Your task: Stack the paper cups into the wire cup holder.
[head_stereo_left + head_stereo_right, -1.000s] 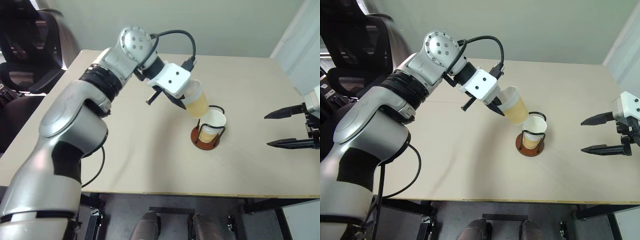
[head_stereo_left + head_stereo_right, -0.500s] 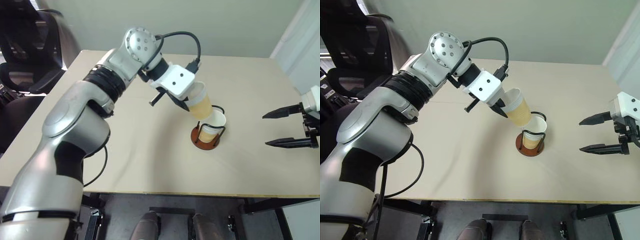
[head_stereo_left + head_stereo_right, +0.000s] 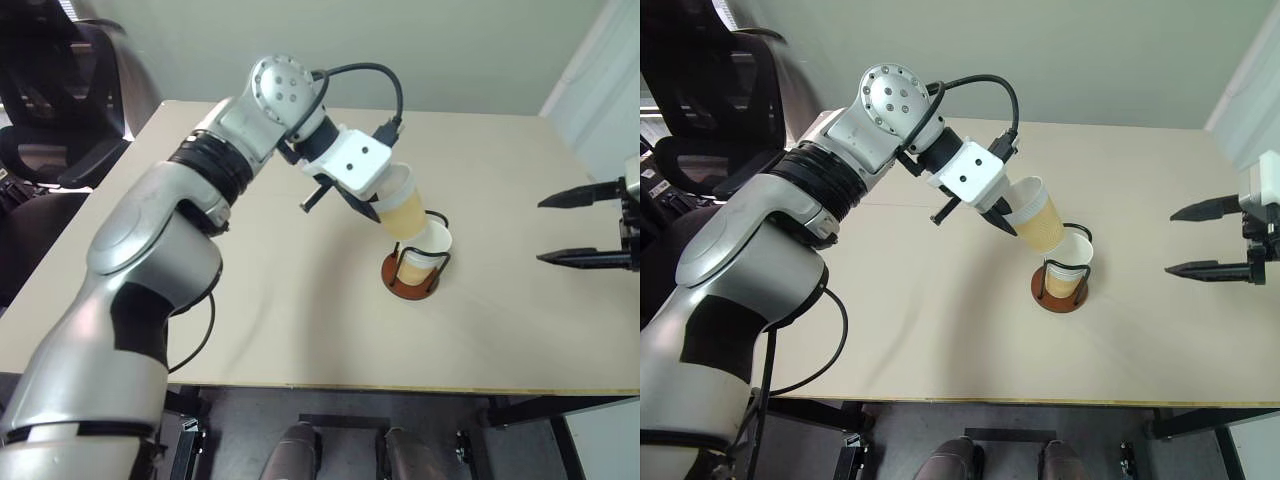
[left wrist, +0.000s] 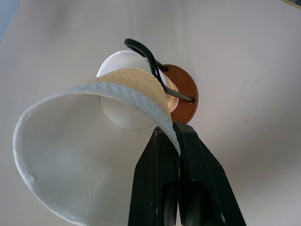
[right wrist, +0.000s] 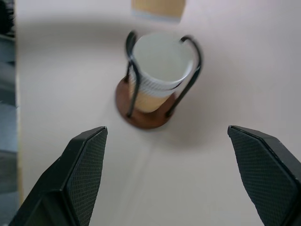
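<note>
Fingers of the left gripper [image 4: 178, 141] stay clenched on a tilted paper cup [image 3: 399, 203], now brought against the cup [image 3: 425, 249] in the wire cup holder [image 3: 411, 278]; right gripper [image 3: 590, 225] is spread, empty.

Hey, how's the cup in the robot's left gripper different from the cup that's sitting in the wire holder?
The held cup is tilted and up in the air; the cup in the holder stands upright on the base of the wire holder. The held cup is pinched at its rim by the shut left gripper; the other is ringed by black wire loops and no gripper touches it. Both look alike: white inside, tan outside.
</note>
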